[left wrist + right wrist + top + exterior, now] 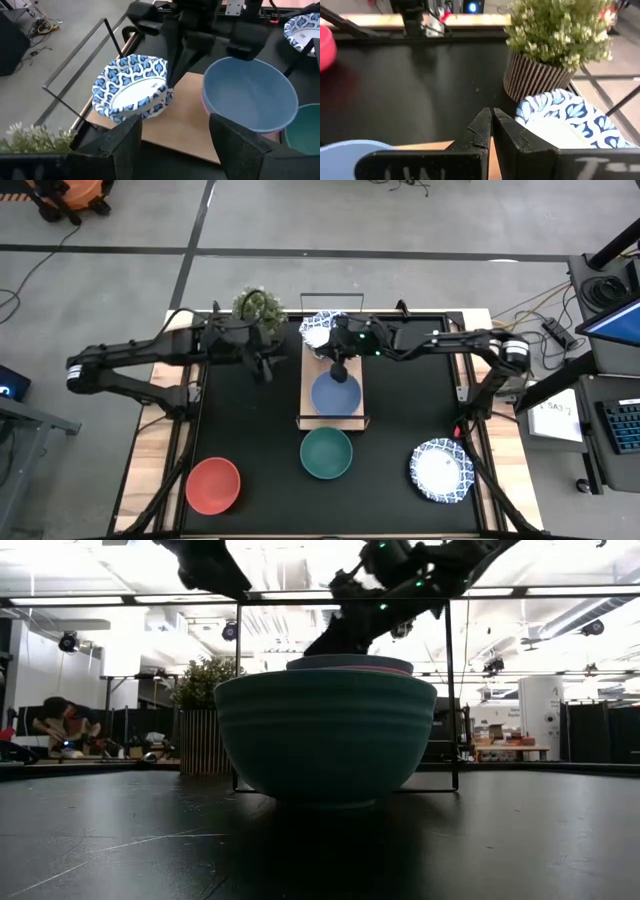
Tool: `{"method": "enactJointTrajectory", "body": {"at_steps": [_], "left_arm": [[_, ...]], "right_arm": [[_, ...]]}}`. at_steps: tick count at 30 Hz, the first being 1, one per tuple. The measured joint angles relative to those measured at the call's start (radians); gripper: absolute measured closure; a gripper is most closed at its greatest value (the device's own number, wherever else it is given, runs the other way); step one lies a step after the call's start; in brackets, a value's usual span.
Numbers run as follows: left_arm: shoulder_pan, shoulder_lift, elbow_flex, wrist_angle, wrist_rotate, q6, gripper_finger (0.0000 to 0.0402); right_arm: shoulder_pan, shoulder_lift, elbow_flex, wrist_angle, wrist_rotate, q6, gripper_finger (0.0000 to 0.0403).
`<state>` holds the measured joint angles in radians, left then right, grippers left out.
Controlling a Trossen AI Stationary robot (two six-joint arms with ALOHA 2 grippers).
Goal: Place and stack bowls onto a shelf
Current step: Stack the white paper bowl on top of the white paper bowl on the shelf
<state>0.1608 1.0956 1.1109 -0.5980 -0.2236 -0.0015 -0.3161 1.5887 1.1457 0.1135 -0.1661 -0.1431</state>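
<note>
On the shelf point(333, 420), a light-brown wooden board with a thin black wire frame at the middle of the desk point(240, 440), a blue bowl point(336, 393) sits on the near half. The low view shows it nested in a pink bowl point(385, 669) under it. At the far end of the shelf a white bowl with a blue-patterned scalloped rim point(132, 87) is tilted, one edge on the board and the other over the far edge. The right pincer point(338, 366) stands just beside this bowl, above the board, and its fingers point(485, 131) are pressed together with nothing between them. I judge that the step in hand is the settling of this patterned bowl on the far half of the shelf; the next move probably calls for levelling it, then going for another bowl.

Three bowls wait on the near part of the desk: a red bowl point(213, 485) at the left, a green bowl point(326, 452) just in front of the shelf, and a second patterned bowl point(441, 470) at the right. The left pincer point(262, 366) hovers to the left of the shelf with its fingers point(122, 145) wide apart and empty, near a potted plant point(258, 305) at the far side.
</note>
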Motion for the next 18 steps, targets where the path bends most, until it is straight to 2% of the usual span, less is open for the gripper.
{"method": "enactJointTrajectory", "body": {"at_steps": [8, 13, 18], "left_arm": [[-0.011, -0.031, -0.057, 0.034, -0.002, -0.020, 0.0187], [-0.012, -0.020, -0.059, 0.039, -0.002, -0.020, 0.0187], [-0.012, -0.007, -0.059, 0.041, -0.002, -0.020, 0.0187]], "right_arm": [[-0.040, 0.078, 0.063, -0.066, 0.000, 0.030, 0.0394], [-0.055, 0.083, 0.062, -0.125, 0.002, 0.046, 0.0394], [-0.053, 0.075, 0.061, -0.103, 0.000, 0.046, 0.0394]]}}
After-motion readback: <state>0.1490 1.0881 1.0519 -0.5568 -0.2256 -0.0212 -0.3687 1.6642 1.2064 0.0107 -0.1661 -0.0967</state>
